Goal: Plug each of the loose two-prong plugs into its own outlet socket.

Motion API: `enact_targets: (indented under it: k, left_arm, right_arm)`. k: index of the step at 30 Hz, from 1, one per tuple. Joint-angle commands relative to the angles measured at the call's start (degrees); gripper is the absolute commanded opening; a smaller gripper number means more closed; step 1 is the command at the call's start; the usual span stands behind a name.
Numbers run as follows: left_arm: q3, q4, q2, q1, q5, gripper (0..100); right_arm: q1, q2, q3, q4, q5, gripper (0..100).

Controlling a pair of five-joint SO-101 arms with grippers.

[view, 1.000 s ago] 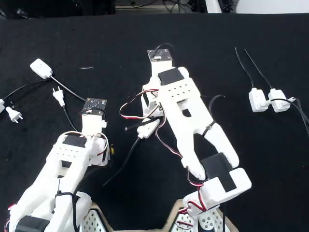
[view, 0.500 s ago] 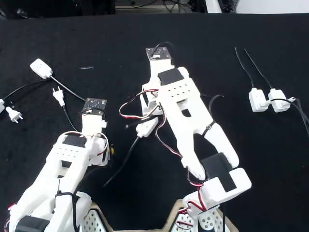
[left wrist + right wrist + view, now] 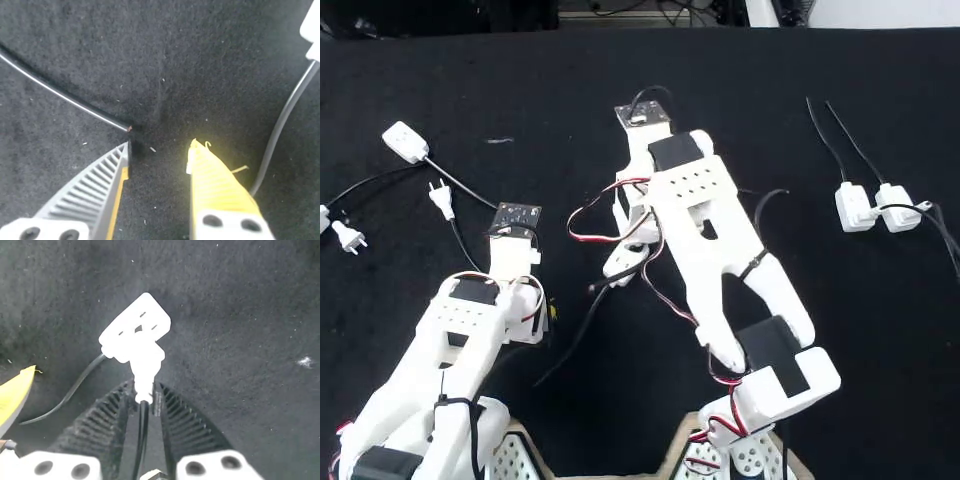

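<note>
Black counter (image 3: 840, 330). Your right pincer (image 3: 143, 392) clamps plug by cable end, socket beyond it, slots facing up. Left pincer (image 3: 157, 150) wide, empty, near cable end (image 3: 125, 127).

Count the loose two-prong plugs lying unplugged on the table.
2. One plug lies just nearer than the white socket at far left; the other plug lies by the left edge. Others may be hidden.

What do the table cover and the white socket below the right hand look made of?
The table cover: black felt-like fabric, matte, fuzzy nap with lint specks. The outlet socket below the right hand: probably moulded plastic, smooth white, crisp slots.
</note>
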Motion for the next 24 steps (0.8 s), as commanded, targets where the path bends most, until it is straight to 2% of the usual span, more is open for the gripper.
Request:
enact_targets:
  k: [1, 10, 24]
  left_arm:
    - [-0.4, -0.26, -1.41, -0.84, 0.18, 20]
    - [-0.4, -0.18, -1.41, -0.84, 0.09, 20]
    - [-0.4, -0.18, -1.41, -0.84, 0.09, 20]
  right_arm:
    - [-0.79, 1.98, -3.91, 0.7, 0.7, 1.0]
    - [-0.97, 13.76, -11.91, 1.23, -0.97, 1.0]
    - [-0.62, 14.11, -15.08, 4.92, -0.53, 1.0]
